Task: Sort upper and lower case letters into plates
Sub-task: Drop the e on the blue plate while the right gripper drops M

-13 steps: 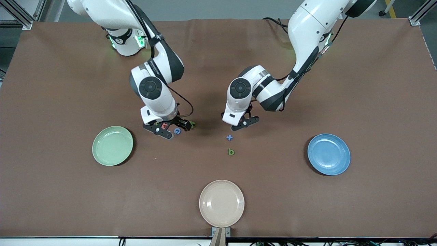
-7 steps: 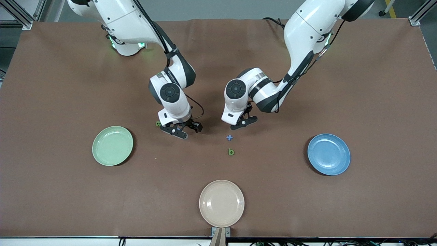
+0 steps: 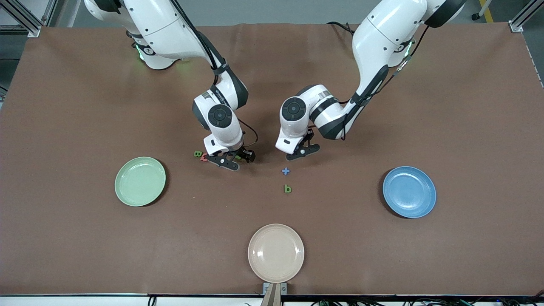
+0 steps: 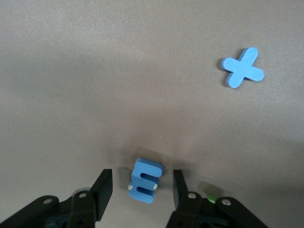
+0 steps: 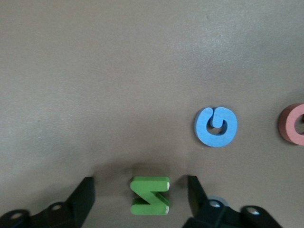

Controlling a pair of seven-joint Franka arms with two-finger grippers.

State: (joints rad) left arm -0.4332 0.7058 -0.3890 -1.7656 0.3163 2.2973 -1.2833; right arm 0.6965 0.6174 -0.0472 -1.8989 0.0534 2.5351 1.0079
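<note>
My right gripper is open and low over the table, its fingers on either side of the green N. The blue G and red Q lie close beside it. The green B and red Q show next to the gripper in the front view. My left gripper is open around the blue m. The blue t and green b lie nearer the camera. The pale green plate and blue plate are empty.
A cream-beige plate sits at the table's front edge, nearest the camera. A green sliver shows beside one finger of the left gripper. Brown tabletop surrounds the letters.
My right gripper has moved toward the left arm's end, from over the Q and G to around the N, uncovering the B and Q. The left gripper has barely shifted.
</note>
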